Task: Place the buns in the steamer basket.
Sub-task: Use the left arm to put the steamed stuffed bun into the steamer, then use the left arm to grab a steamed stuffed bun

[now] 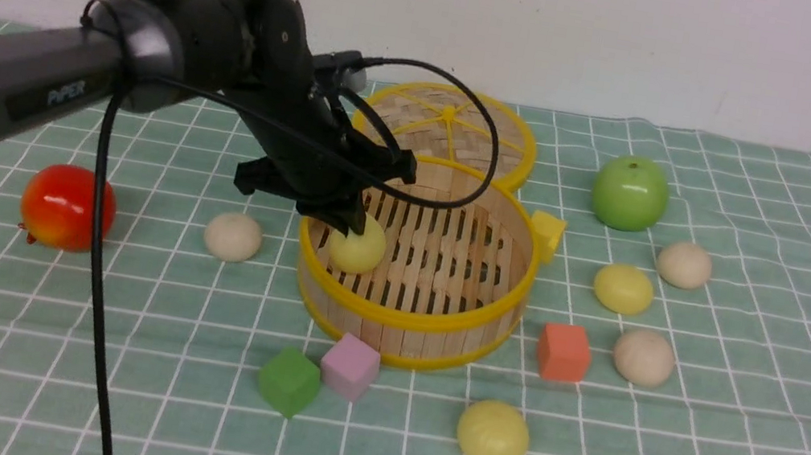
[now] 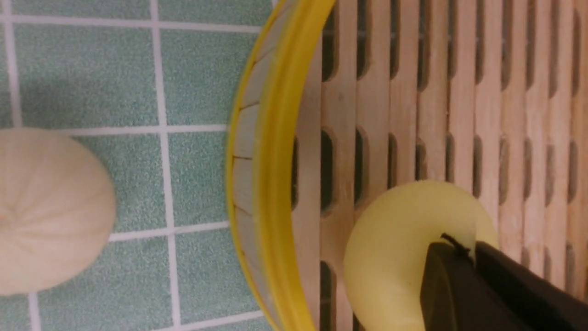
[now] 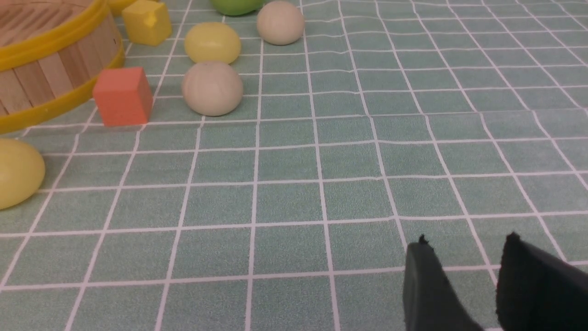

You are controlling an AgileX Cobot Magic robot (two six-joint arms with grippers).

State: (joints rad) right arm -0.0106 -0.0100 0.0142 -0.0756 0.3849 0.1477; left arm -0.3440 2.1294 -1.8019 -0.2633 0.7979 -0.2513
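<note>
Right gripper (image 3: pixel 466 239): jaws spread, nothing between them, above bare cloth well apart from the steamer basket (image 1: pixel 428 343), on its right. Front yellow bun (image 1: pixel 492 434): on the cloth, just before the basket. Right of the basket: near beige bun (image 1: pixel 644 357), right yellow bun (image 1: pixel 623 288), far beige bun (image 1: pixel 684 264). Left of the basket: left beige bun (image 1: pixel 233 236). Inside the basket, by its left wall: held bun (image 2: pixel 395 257), pinched at the crown by the left gripper (image 1: pixel 345 224); contact with the floor cannot be confirmed. The crown dents around the fingertips, so judge the buns soft, light and matte, not fragile. Recommended hold: across the dome, gentle pressure; expect rolling on release. Legible writing: "PIPER" on the left arm (image 1: pixel 72 95); nothing else readable
</note>
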